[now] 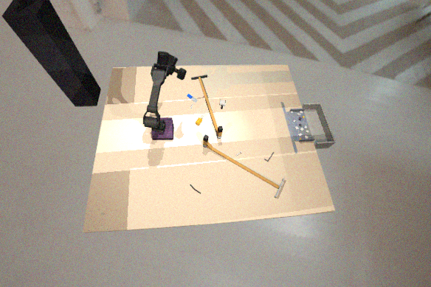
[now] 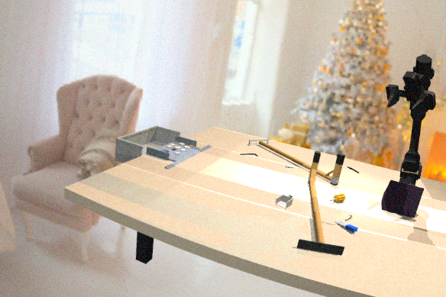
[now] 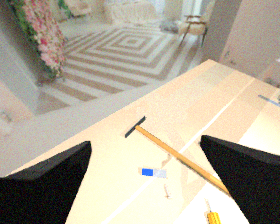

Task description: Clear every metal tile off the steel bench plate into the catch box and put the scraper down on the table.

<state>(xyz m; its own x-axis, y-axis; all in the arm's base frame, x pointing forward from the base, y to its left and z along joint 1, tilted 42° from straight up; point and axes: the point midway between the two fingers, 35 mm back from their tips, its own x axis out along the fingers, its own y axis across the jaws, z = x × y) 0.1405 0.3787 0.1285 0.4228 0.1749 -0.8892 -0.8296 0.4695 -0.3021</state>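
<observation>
My gripper [image 2: 402,107] [image 3: 147,142] is open and empty, high above the table near the arm's base side. A long wooden-handled tool with a black blade [image 1: 209,105] [image 2: 316,207] [image 3: 178,156] lies on the table. A second long wooden-handled tool with a grey head [image 1: 241,164] [image 2: 290,158] lies apart from it. Both have upright black-tipped grips near mid-table. I cannot tell which is the scraper. Several small tiles [image 1: 300,124] [image 2: 176,148] lie on the steel plate [image 1: 292,130]. The catch box [image 1: 326,124] [image 2: 130,150] adjoins its far end; its floor is too blurred to judge.
Near the tools lie a blue-handled item [image 1: 190,96] [image 2: 351,228] [image 3: 147,172], a yellow item [image 1: 199,121] [image 2: 339,198] [image 3: 213,218] and a small grey-white piece [image 1: 222,102] [image 2: 284,201]. A thin dark strip [image 1: 195,189] and a bent grey piece [image 1: 269,157] lie beyond.
</observation>
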